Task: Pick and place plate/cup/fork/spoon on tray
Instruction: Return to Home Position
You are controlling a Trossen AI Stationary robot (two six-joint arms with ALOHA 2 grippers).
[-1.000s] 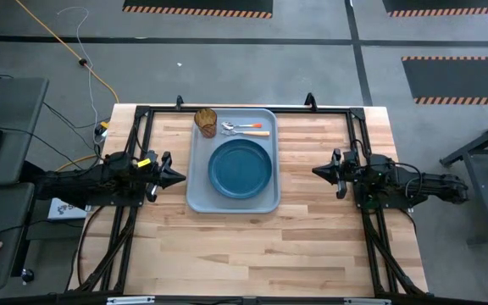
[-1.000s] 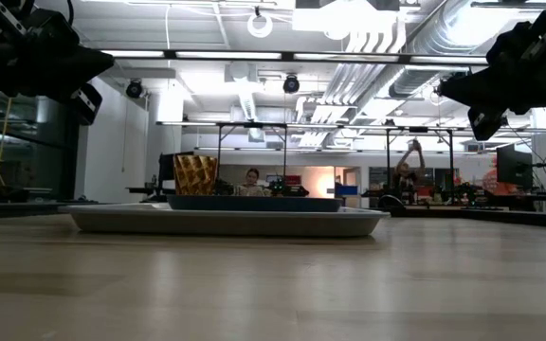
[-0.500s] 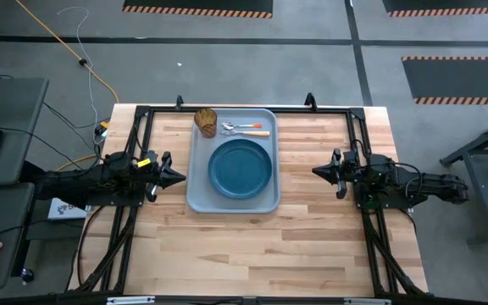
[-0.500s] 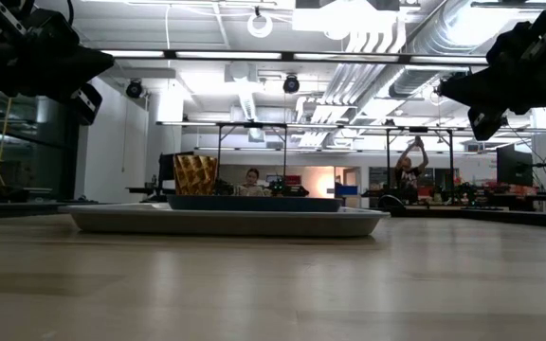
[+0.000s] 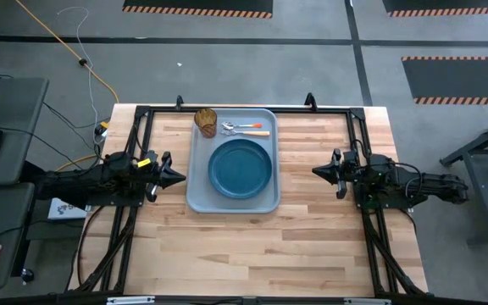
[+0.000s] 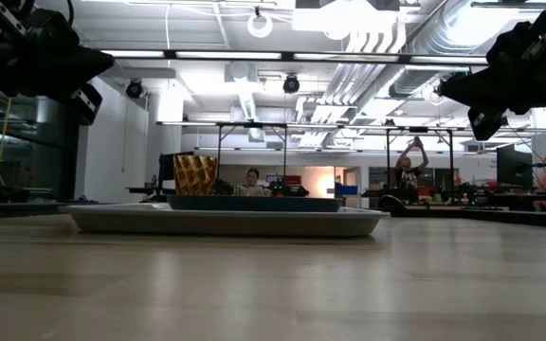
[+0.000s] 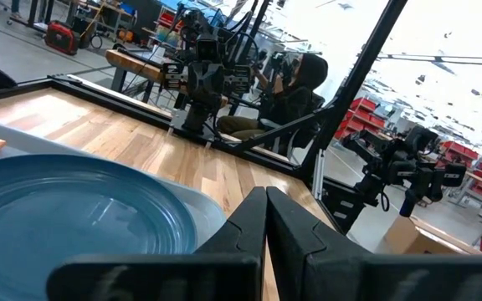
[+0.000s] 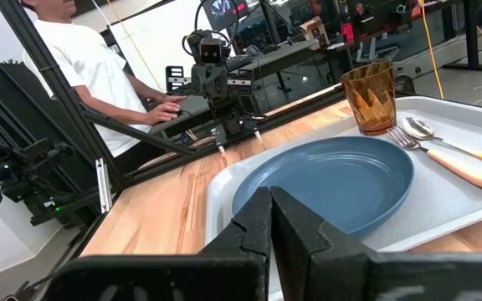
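Bright ceiling lamps (image 6: 335, 17) glare white above the tray (image 6: 226, 221), whose near wall lies shaded, with a pale sheen on the table (image 6: 273, 284) before it.

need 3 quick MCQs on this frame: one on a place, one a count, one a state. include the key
1. On the tray, the cup stands: A) dead centre B) in a corner C) midway along a long side.
2. Things lying on the tray: A) two B) three C) four.
3. The left gripper and right gripper are: A) both shut, empty B) both wide open C) each holding something.
Key: 1 B, the high view shows it in a tray corner. 2 C, plate, cup, fork and spoon. 3 A, each wrist view shows the jaws closed with nothing between.
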